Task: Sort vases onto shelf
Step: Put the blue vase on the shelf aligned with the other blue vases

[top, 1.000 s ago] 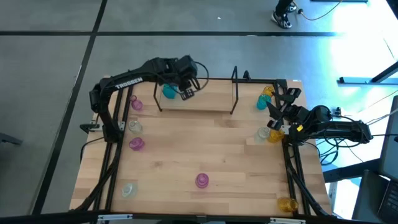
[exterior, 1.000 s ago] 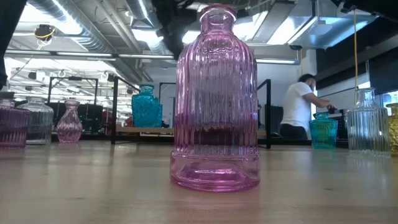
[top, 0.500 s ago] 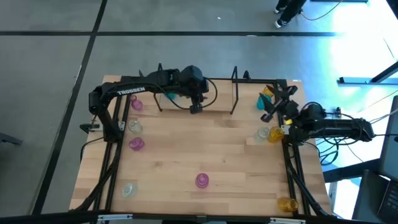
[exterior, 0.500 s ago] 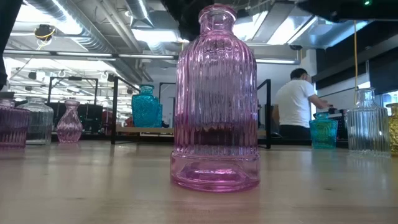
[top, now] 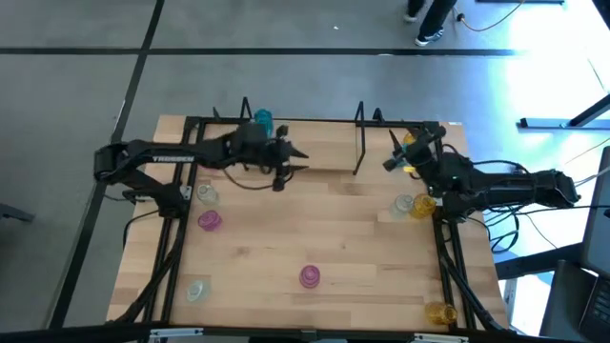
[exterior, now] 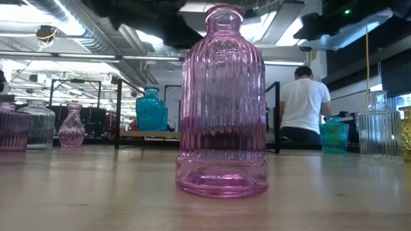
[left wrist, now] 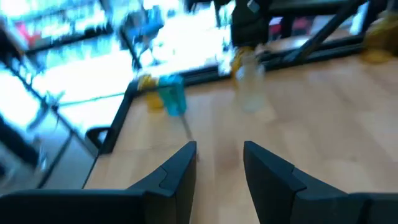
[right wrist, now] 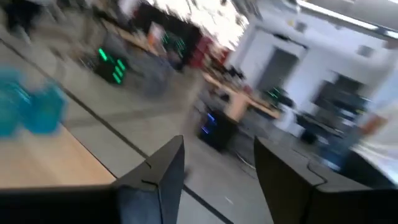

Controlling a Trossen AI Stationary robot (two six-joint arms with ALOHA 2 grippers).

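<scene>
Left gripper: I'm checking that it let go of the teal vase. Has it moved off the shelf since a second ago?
Yes. The left gripper has swung from over the shelf toward the table's middle, empty; the teal vase stays shelved.

Grey floor (top: pixel 76 86), bright ceiling lights (exterior: pixel 266 25)

The middle of the bench (top: pixel 315 224) lies bare, a wide lane from the shelf (top: pixel 324 152) down to the pink vase (top: pixel 310 276) at 6 o'clock. At 9 o'clock a clear vase (top: pixel 207 195) and a pink vase (top: pixel 209 221) crowd the edge. At 3 o'clock a clear vase (top: pixel 404 204) and a yellow vase (top: pixel 423 206) stand touching. The shelf's black wire frame (top: pixel 360 138) fences the plank's end, and a teal vase (top: pixel 262 121) occupies its 11 o'clock part. Both pincers hang empty, fingers apart.
</scene>
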